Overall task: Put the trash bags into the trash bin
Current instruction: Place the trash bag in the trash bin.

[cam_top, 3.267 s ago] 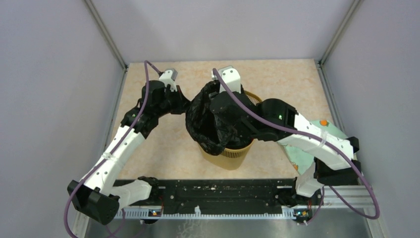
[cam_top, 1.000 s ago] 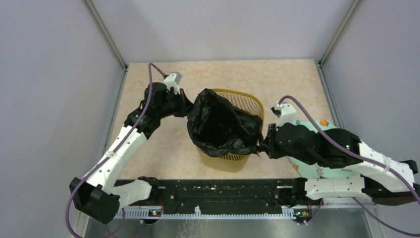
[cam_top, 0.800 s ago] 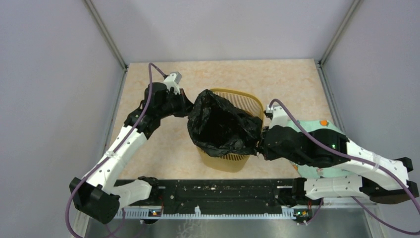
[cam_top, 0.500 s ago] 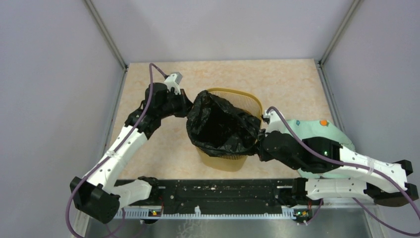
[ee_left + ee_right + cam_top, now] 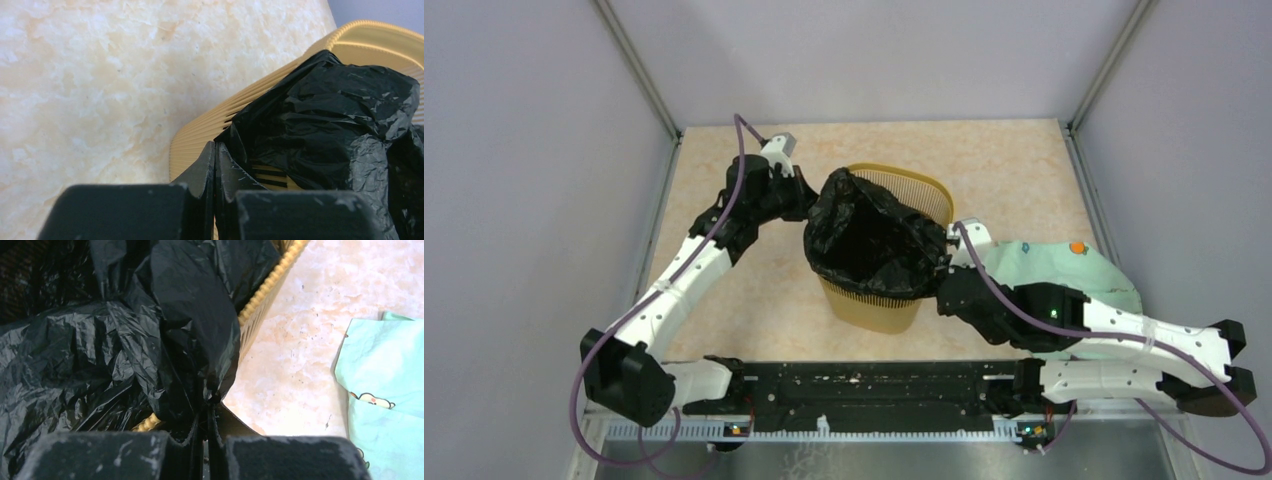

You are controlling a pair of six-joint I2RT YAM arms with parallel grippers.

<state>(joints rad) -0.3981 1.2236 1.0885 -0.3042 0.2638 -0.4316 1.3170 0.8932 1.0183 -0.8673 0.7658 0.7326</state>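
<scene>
Compared with the view from 3.3 s ago, the right arm is no longer raised over the bin; it is now lowered and laid along the near right of the table, and the left wrist is displaced slightly toward the far wall.

The left gripper [image 5: 808, 204] [image 5: 215, 150] is pressed together, with a thin edge of the trash bag [image 5: 869, 240] [image 5: 325, 125] pinched between its fingertips. The pinch point is located at the left side of the bag mouth, just outside the slotted wall of the trash bin [image 5: 869, 312] [image 5: 200, 137].

The right gripper [image 5: 940, 284] [image 5: 206, 407] is likewise closed on a gathered fold of the bag [image 5: 125, 340]. This fold is held at the near right of the bag mouth, directly above the ribbed bin rim [image 5: 265, 290].

Between the two pinch points the bag is stretched open and is seated in the bin, with its film draped over the left and near rim. The far right portion of the rim is left uncovered.

The bin is positioned upright at the centre of the table [image 5: 1004, 170]. A pale green patterned cloth [image 5: 1064, 262] [image 5: 385, 370] is spread on the table to the right of the bin, partly under the right arm.
</scene>
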